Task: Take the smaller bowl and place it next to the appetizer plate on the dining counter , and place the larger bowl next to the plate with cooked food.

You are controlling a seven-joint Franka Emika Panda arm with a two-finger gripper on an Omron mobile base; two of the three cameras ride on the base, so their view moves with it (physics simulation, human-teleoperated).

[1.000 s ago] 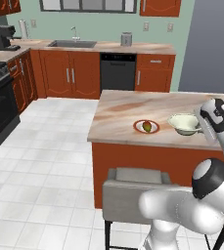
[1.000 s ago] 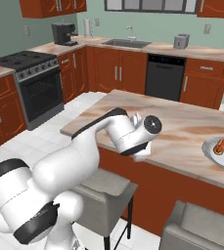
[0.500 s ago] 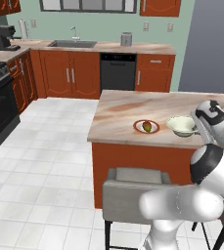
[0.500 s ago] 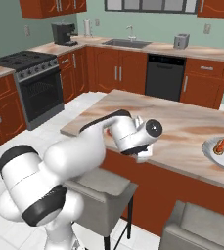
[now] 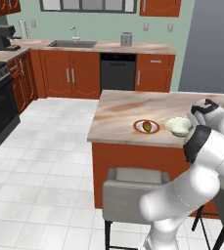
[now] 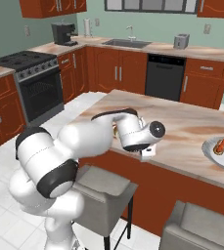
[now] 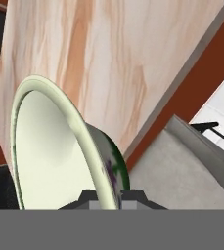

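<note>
So the fingers (image 7: 108, 197) are clamped shut on the rim of the smaller bowl (image 7: 64, 151), smooth cream inside with dark floral marks outside, its bottom edge cut off in the hand view. It's hanging over the near edge of the marbled table (image 5: 128, 110). It's beside the appetizer plate (image 5: 146, 126)

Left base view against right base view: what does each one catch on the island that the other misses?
Left base view: a small red-rimmed plate with a pale bowl beside it, near the front edge of the counter. Right base view: a larger plate of cooked food at the right end of the counter. Both: the dining counter, the robot's white arm, and the sink and dishwasher on the back wall.
</note>
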